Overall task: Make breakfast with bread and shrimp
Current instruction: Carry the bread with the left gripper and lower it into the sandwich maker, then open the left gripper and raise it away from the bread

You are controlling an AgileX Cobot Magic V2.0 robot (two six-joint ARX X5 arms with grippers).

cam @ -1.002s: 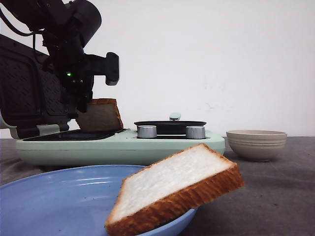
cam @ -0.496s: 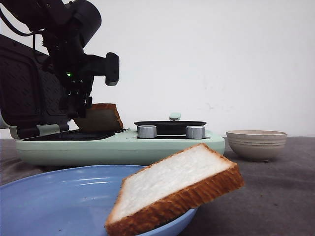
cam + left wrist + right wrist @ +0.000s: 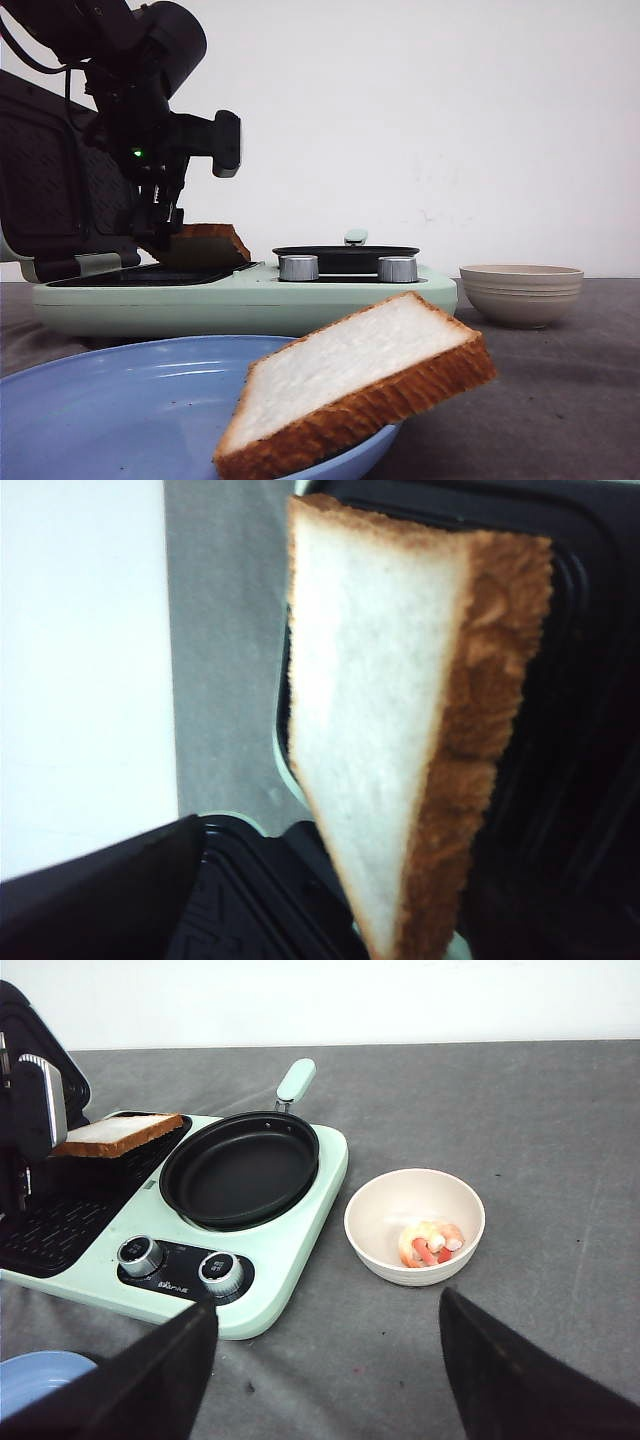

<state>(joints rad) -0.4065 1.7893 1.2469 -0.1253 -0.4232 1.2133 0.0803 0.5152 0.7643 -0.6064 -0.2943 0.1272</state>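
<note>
Front view: a bread slice is loose at the open left end effector, tilted low over the grill plate directly beneath. The right end effector is held open, empty, nearer the shrimp.

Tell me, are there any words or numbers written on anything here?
None can be read.
Tiny markings sit under the two knobs on the green cooker: too small and blurred to read.
The bread, the bowl of shrimp and the blue plate show no writing.
</note>
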